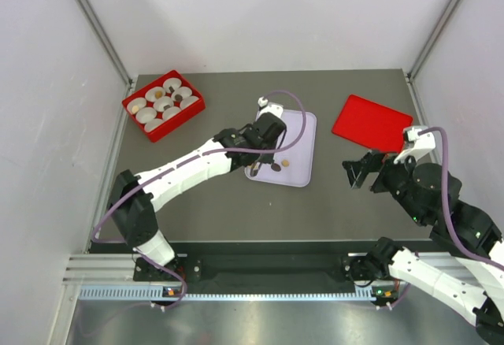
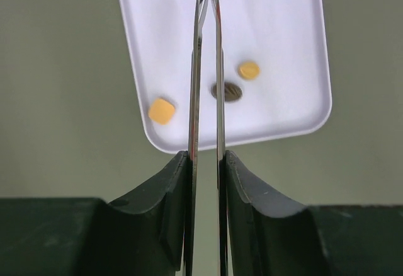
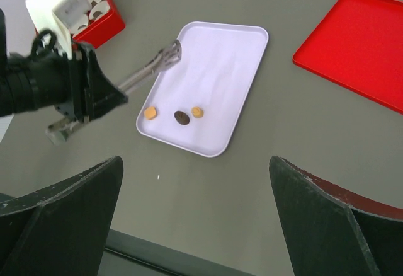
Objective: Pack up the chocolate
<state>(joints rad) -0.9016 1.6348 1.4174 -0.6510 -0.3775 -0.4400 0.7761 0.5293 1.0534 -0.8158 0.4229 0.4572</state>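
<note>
On white tray point(image 2: 283, 24): three chocolates point(image 2: 228, 91) | left gripper point(image 2: 206, 159) holds tongs point(image 3: 151, 68) above

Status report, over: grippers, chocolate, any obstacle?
Left gripper shut on metal tongs, tips above flat white tray. Right gripper open, empty. Three small chocolate pieces on tray, nothing blocking.

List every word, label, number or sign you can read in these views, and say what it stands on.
None: no readable text in any view.
The white tray, the red box, the flat red lid and the tongs all show plain, unmarked surfaces.
</note>
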